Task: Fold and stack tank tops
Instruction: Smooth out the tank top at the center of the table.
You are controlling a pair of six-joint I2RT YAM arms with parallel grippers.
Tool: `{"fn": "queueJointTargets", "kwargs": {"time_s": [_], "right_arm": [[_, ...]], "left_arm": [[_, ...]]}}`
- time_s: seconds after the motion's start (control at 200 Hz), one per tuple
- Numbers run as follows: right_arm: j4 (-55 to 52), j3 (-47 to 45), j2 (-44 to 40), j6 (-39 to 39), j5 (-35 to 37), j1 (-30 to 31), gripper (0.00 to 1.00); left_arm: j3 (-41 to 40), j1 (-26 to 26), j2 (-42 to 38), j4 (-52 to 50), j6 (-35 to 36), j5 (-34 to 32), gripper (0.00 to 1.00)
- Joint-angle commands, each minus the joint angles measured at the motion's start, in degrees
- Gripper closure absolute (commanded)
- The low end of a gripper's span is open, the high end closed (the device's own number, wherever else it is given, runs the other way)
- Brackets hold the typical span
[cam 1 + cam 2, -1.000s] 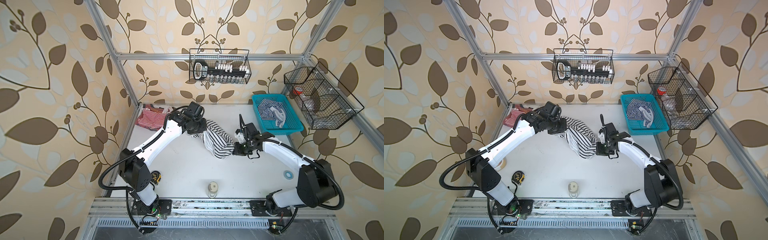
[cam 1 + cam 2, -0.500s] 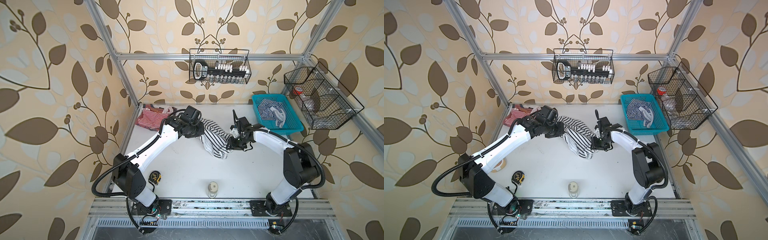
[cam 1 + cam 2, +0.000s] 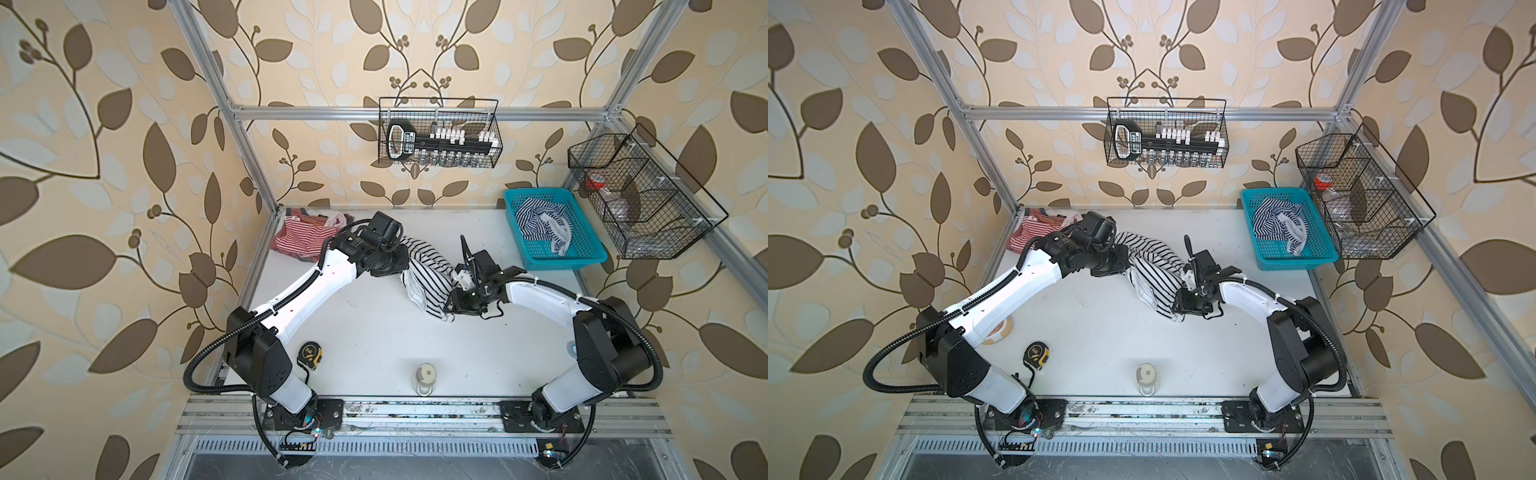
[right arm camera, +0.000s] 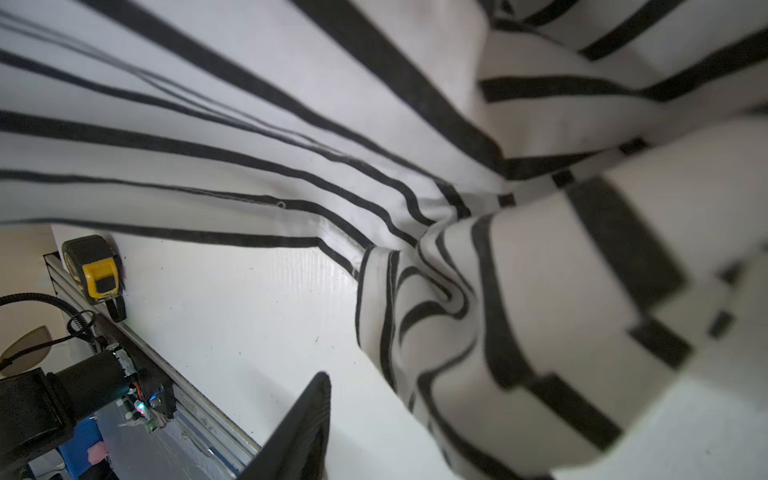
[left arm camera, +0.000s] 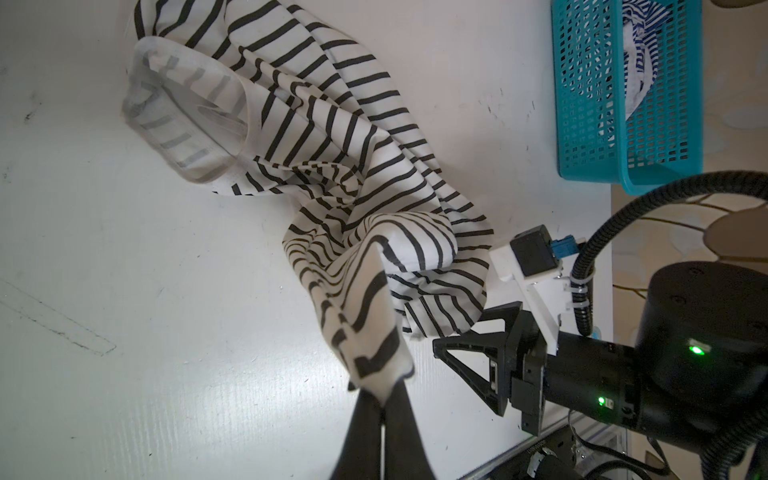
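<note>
Bright even light, soft shadows, wrist-view foregrounds blurred.

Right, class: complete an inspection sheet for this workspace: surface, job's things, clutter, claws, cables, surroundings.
Surface: white table, scuffed.
Job's things: black-striped tank top crumpled mid-table; red-striped tank top in far corner; navy-striped tank top in blue basket.
Clutter: tape measure; small jar.
Claws: left claw shut on black-striped tank top; right claw open beside it.
Cables: black hoses loop at arm bases.
Surroundings: leaf wallpaper, metal frame, two wire racks.
</note>
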Motion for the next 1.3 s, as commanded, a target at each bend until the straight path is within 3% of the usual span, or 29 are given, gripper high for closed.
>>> {"fn": "queueJointTargets", "kwargs": {"time_s": [0.0, 0.36, 0.795, 1.13, 1.294], "right_arm": [[1.2, -2.1, -1.5, 0.7, 1.2, 0.3, 0.49], [6.2, -5.8, -0.9, 2.9, 3.1, 0.9, 0.51], [3.6, -6.1, -6.5, 4.4, 7.7, -1.2, 1.00], [-7.7, -2.0, -21.1, 1.0, 11.7, -5.8, 1.00], [-14.9, 5.2, -28.6, -4.3, 6.6, -12.4, 1.00]], "left_arm": [[-0.6, 0.5, -2.2, 0.0, 0.2, -0.2, 1.00], [0.2, 0.5, -2.2, -0.9, 0.5, -0.6, 1.00], [1.2, 0.6, -2.8, -2.1, 1.1, -2.0, 1.00], [5.4, 1.8, -6.4, -6.7, 6.6, -8.5, 1.00], [9.1, 5.5, -11.7, -9.8, 11.6, -11.8, 1.00]]}}
